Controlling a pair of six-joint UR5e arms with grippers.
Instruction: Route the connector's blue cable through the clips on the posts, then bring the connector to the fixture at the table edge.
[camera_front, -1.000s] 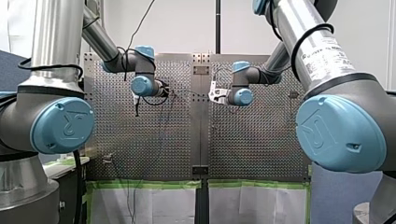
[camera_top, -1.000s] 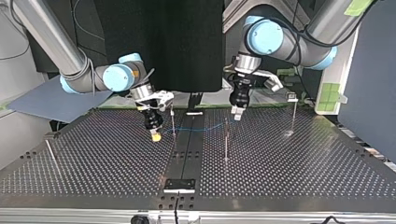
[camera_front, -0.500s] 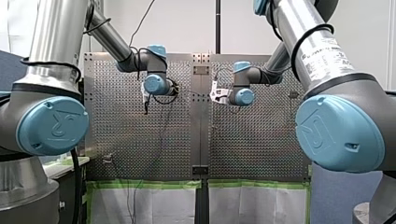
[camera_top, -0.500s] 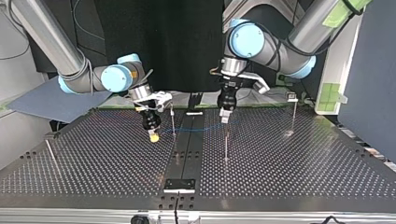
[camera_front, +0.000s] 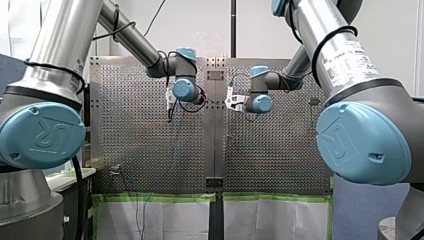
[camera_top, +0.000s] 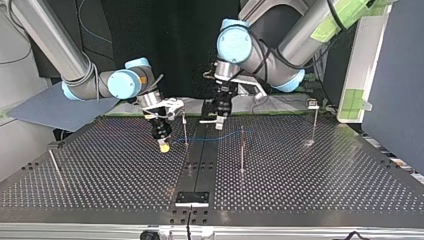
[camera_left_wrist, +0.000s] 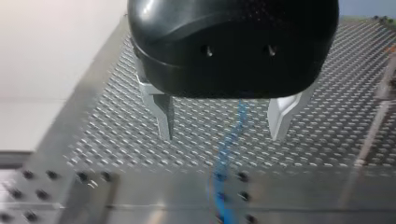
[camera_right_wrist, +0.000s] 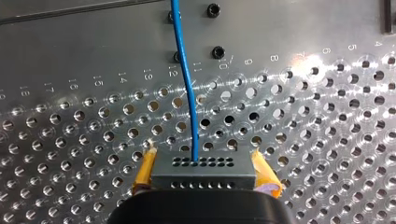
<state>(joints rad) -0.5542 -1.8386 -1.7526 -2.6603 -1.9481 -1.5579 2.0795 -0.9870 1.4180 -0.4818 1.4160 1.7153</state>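
Connector (camera_right_wrist: 204, 173): we hold it clamped in our right gripper (camera_top: 164, 146), low over the table (camera_top: 300, 190) beside a post (camera_top: 184, 127). Blue cable (camera_left_wrist: 224, 154): passes under our left gripper (camera_left_wrist: 220, 135), fingers (camera_left_wrist: 163, 116) apart, empty. Step: routing. Next, we judge: grasp cable, carry it to the post.

1. Seen from my right wrist, a row of numbers is engraved on the perforated table (camera_right_wrist: 299, 116), running from 18 down to 4. The blue cable (camera_right_wrist: 187, 88) crosses between 12 and 11.
2. The blue joint caps (camera_front: 47, 135) on my arms carry a raised UR mark.
3. The white label (camera_front: 350, 52) on my right arm has print too small to read.
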